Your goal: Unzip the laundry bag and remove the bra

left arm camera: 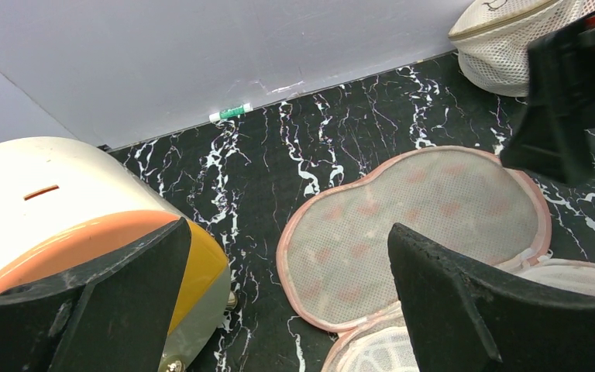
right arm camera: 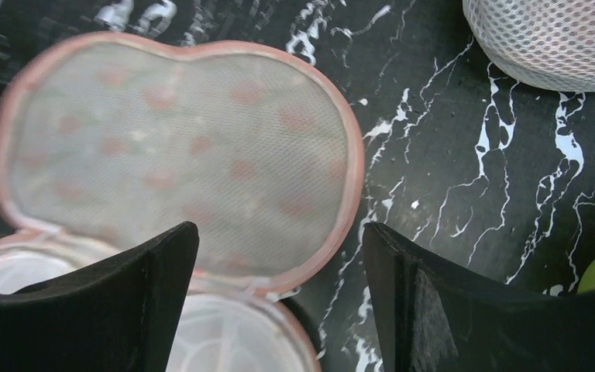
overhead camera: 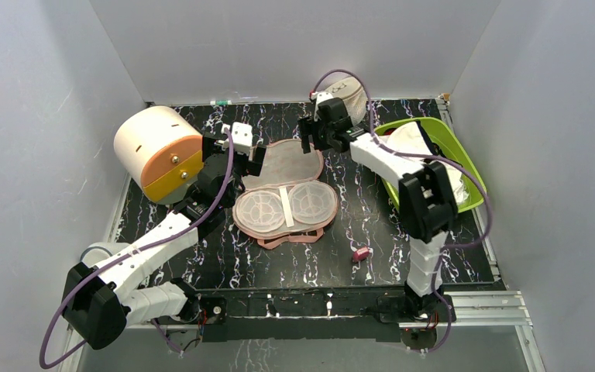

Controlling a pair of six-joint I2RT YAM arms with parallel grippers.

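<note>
left tool [left arm camera: 288, 227] gapes empty beside the flat peach peanut-shaped zip laundry bag [overhead camera: 285, 203], lying unzipped on the black marbled surface [overhead camera: 372, 225]. right tool [right arm camera: 280, 232] spread, holding nothing. soft white padded bra [overhead camera: 407, 139] lies in the green plastic tub [overhead camera: 465, 167]; probably light, floppy: pinch a cup edge.

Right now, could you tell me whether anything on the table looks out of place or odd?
A small red piece lies loose on the table, apart from the open laundry bag; too small to identify.
</note>
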